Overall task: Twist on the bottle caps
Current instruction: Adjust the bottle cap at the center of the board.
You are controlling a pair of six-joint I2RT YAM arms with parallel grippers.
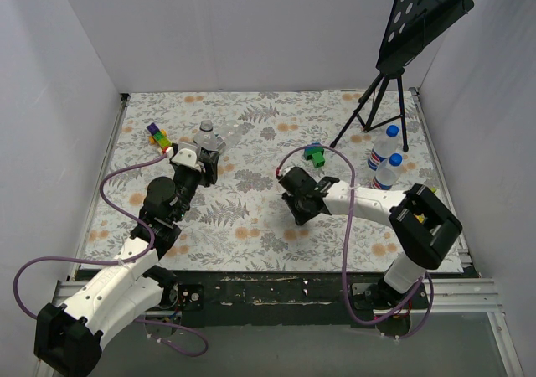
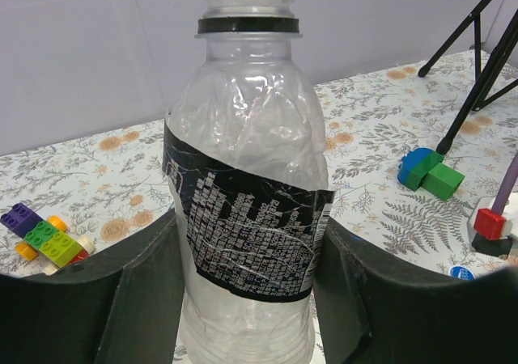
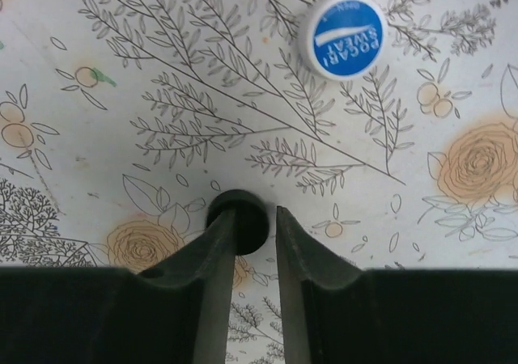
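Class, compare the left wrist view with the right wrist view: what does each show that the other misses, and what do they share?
Left wrist only: an uncapped bottle clamped between the left jaws, toy blocks and tripod legs. Right wrist only: a black cap at the right jaws' tips. Both: the floral table cover.

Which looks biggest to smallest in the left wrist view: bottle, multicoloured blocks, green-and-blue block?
1. The bottle, by far, though nearest the camera.
2. The multicoloured blocks and green-and-blue block look about alike; unranked.
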